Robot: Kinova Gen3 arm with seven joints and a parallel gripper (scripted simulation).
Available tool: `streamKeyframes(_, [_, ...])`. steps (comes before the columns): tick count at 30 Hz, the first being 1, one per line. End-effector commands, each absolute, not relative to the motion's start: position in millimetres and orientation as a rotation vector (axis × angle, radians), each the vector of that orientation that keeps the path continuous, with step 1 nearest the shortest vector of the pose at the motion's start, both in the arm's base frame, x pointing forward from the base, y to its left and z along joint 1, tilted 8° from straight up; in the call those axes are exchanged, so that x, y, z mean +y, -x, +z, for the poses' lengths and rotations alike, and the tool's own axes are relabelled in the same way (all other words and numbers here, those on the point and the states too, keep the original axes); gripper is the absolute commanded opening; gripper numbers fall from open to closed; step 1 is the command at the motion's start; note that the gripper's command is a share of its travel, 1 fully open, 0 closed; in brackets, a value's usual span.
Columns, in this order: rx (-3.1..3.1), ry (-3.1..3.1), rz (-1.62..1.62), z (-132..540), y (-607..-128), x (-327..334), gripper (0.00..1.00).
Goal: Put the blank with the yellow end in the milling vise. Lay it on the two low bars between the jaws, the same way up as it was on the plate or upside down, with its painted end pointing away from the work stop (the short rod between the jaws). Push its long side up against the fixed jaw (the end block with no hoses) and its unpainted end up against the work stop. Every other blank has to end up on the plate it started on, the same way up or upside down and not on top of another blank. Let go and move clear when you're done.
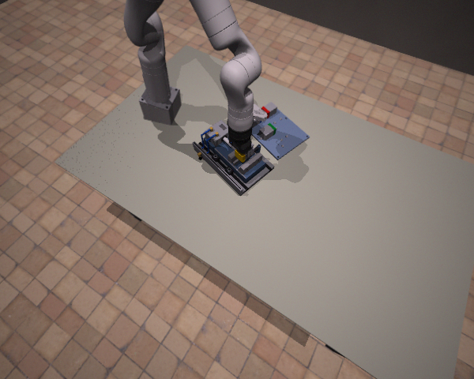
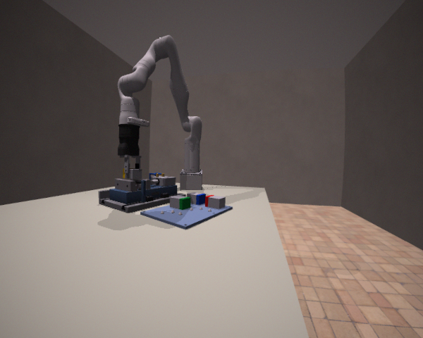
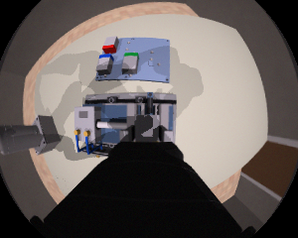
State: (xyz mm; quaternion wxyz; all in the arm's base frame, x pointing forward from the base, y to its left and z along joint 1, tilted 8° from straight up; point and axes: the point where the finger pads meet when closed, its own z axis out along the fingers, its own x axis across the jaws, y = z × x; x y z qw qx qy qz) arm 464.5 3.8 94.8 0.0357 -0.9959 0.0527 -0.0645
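My gripper (image 1: 242, 154) points straight down over the milling vise (image 1: 232, 163) and is shut on the grey blank with the yellow end (image 1: 241, 155). In the exterior view the gripper (image 2: 130, 167) holds the blank (image 2: 132, 173) just above the vise (image 2: 139, 191), with the yellow end (image 2: 123, 171) on the left. The jaw with blue hoses (image 1: 209, 136) is at the vise's far end. In the wrist view the vise (image 3: 128, 123) lies below, and my own body hides the blank's yellow end.
A blue plate (image 1: 280, 132) beside the vise carries a green-ended blank (image 2: 180, 202), a blue-ended blank (image 2: 197, 198) and a red-ended blank (image 2: 215, 201). The arm's base (image 1: 159, 105) stands behind the vise. The table edge runs along the right in the exterior view.
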Motion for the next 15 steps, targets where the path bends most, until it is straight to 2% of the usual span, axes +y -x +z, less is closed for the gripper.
streamKeyframes(1, [0.167, 3.059, -0.201, 95.3, -465.1, 3.7, 0.00])
streamKeyframes(15, [0.163, 3.059, -0.201, 95.6, -465.0, 3.7, 0.00])
